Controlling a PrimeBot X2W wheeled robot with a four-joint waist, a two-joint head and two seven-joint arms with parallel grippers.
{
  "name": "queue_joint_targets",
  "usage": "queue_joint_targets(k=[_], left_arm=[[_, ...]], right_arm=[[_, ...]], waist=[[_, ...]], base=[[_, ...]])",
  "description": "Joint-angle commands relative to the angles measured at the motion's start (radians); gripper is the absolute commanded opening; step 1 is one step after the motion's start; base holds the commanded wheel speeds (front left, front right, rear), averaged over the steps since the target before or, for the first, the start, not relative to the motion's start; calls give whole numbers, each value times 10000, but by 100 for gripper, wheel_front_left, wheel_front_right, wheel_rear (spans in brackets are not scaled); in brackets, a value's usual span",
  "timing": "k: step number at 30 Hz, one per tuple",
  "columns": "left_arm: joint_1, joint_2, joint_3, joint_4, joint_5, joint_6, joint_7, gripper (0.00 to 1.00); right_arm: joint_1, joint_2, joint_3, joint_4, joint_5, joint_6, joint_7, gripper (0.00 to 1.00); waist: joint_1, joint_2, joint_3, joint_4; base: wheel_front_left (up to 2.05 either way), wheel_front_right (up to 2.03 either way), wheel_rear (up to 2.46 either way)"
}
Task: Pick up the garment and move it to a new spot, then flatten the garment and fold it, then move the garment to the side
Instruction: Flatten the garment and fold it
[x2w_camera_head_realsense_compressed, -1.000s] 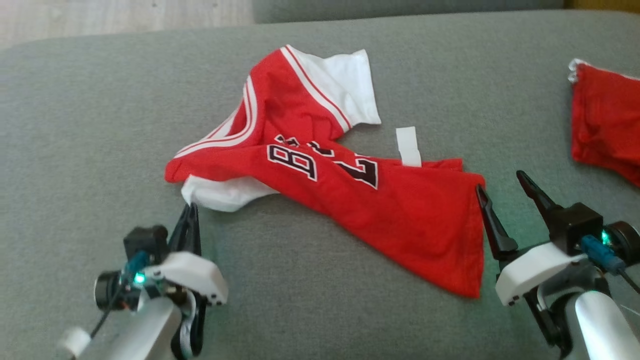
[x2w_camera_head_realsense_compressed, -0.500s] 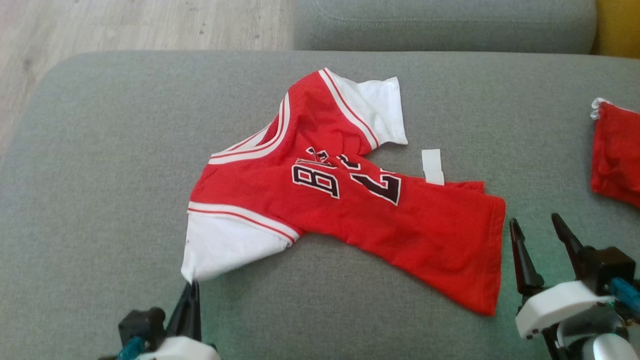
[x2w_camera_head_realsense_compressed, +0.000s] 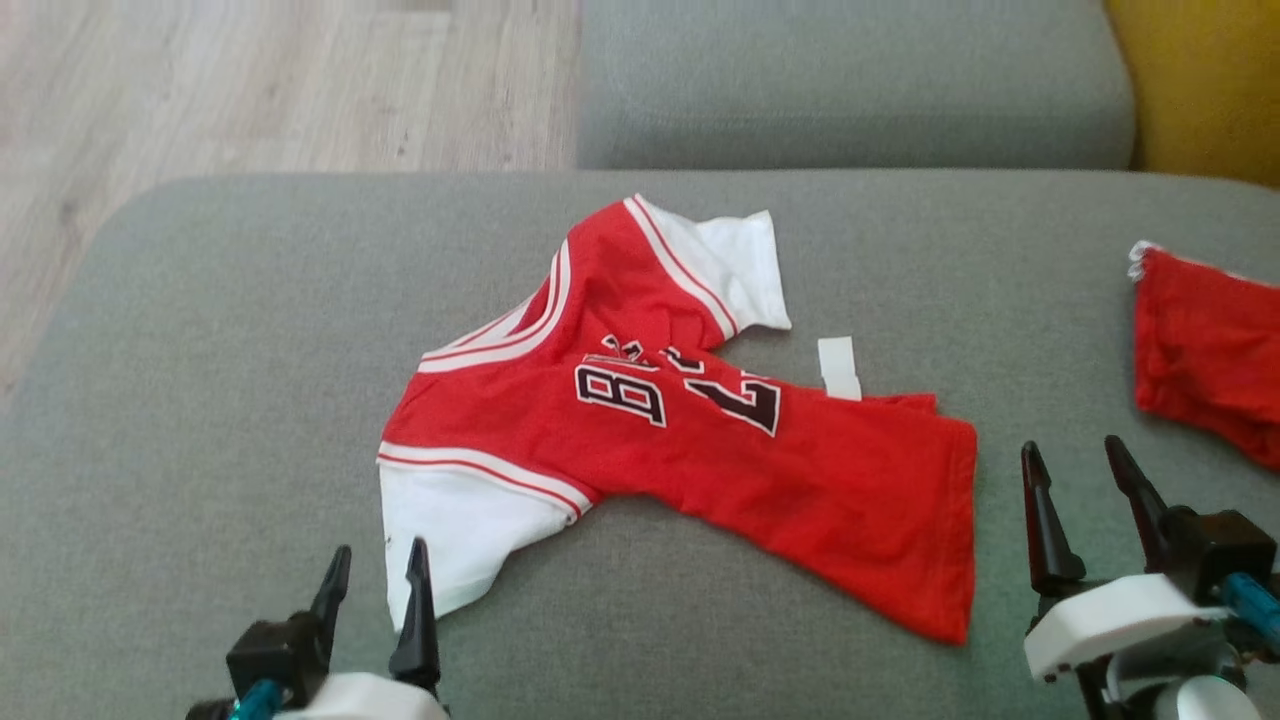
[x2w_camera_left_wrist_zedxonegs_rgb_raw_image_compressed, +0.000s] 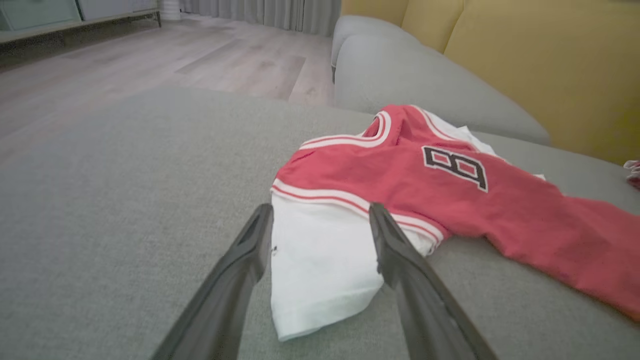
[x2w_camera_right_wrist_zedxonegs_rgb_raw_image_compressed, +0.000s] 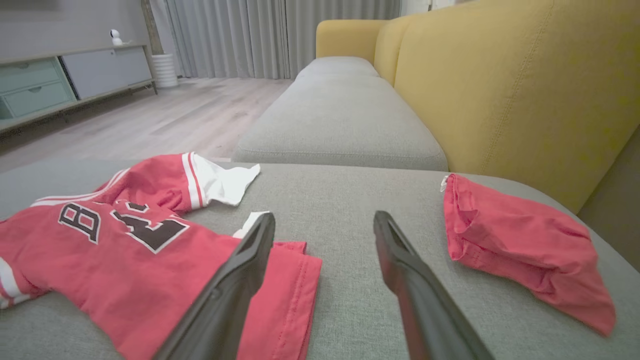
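Spread face-up across the middle of the grey sofa seat (x2w_camera_head_realsense_compressed: 200, 400): a red shirt (x2w_camera_head_realsense_compressed: 680, 440), collar to the far left, hem (x2w_camera_head_realsense_compressed: 960, 530) to the near right. Laid on a slant, probably for easy reach from either arm. Not yet flat, by the look of it: body pinched narrow below the number, a white label (x2w_camera_head_realsense_compressed: 838, 367) poking out on the far side, though the far sleeve lies spread out. Near sleeve (x2w_camera_head_realsense_compressed: 450, 530) lying out white and fairly smooth toward the near left, which fits the flattening step; folding and shifting aside yet to come. Off to the far right, a second red cloth (x2w_camera_head_realsense_compressed: 1200, 360), crumpled, well apart from the shirt and seemingly no part of this step.

Left claw (x2w_camera_head_realsense_compressed: 380, 548): spread wide, holding nothing. Straddles the near edge of that near sleeve, one finger over the white cloth, the other over bare seat just to its left. Hovering clear above the fabric, not touching it. Whether it has already tugged that corner outward: cannot tell.

Right claw (x2w_camera_head_realsense_compressed: 1071, 446): likewise wide apart and empty. Sits just beside the right end of the hem, over bare seat between the shirt and the other red cloth, touching neither. Well set for a pinch on the hem corner, to stretch the body against the sleeve end.
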Motion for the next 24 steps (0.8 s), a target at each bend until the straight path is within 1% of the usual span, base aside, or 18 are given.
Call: queue_joint_targets(k=[1,7,14,24], left_arm=[[-619,188,405,-378,145,70,-210,100],[-818,-105,330,-276,278,42,-555,100],[-802,-295,261,-59,282,-62,-755,100],[-717,-336,157,89,274,-65,-779,100]], right_arm=[[-342,-60,267,-331,133,71,-151,100],[-516,-57,577,-104,437,71,-455,100],[-338,-56,1008,331,647,71,-660,100],[-248,-55,1295,491,632,71,-647,100]], waist=[[2,0,-152,-16],[2,0,-438,-22],[2,0,-614,-26],[2,0,-709,-79]], base=[[0,0,0],[0,0,0],[0,0,0],[0,0,0]])
